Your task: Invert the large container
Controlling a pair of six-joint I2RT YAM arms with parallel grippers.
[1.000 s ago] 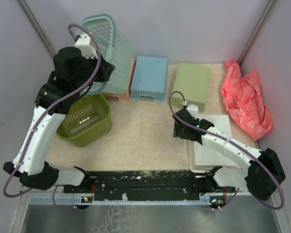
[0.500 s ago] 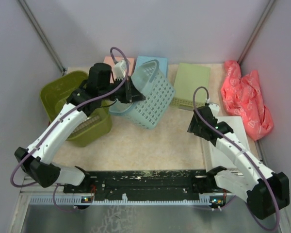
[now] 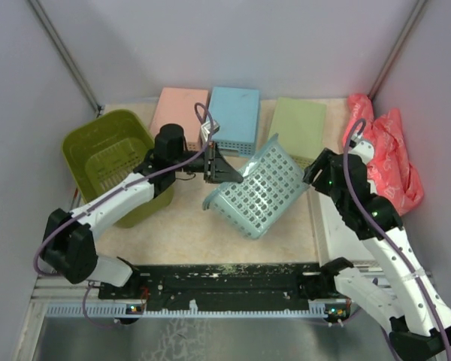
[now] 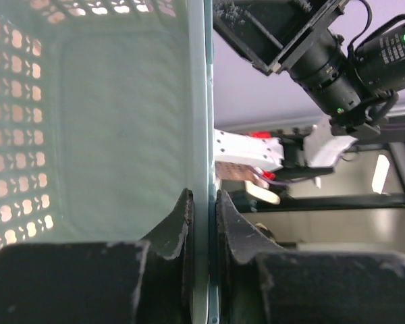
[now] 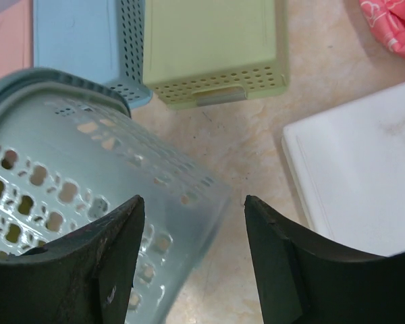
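Note:
The olive-green large container (image 3: 105, 162) stands upright, mouth up, at the left of the table; neither gripper touches it. My left gripper (image 3: 224, 174) is shut on the rim of the smaller teal perforated basket (image 3: 259, 188), which is held tilted in the air over the middle. In the left wrist view the rim (image 4: 204, 101) runs between the closed fingers of the left gripper (image 4: 204, 202). My right gripper (image 3: 316, 169) is open and empty just right of the teal basket's base. In the right wrist view the right gripper (image 5: 192, 206) hovers over the basket's corner (image 5: 74, 169).
A pink tray (image 3: 182, 109), a blue tray (image 3: 234, 116) and a green tray (image 3: 297, 128) lie upside down along the back. A red bag (image 3: 383, 158) sits at the back right. A white tray (image 3: 321, 233) lies under the right arm. Walls close both sides.
My left arm carried the teal basket from the back left to the middle and tilted it. My right arm swung toward the back right, beside the basket's base.

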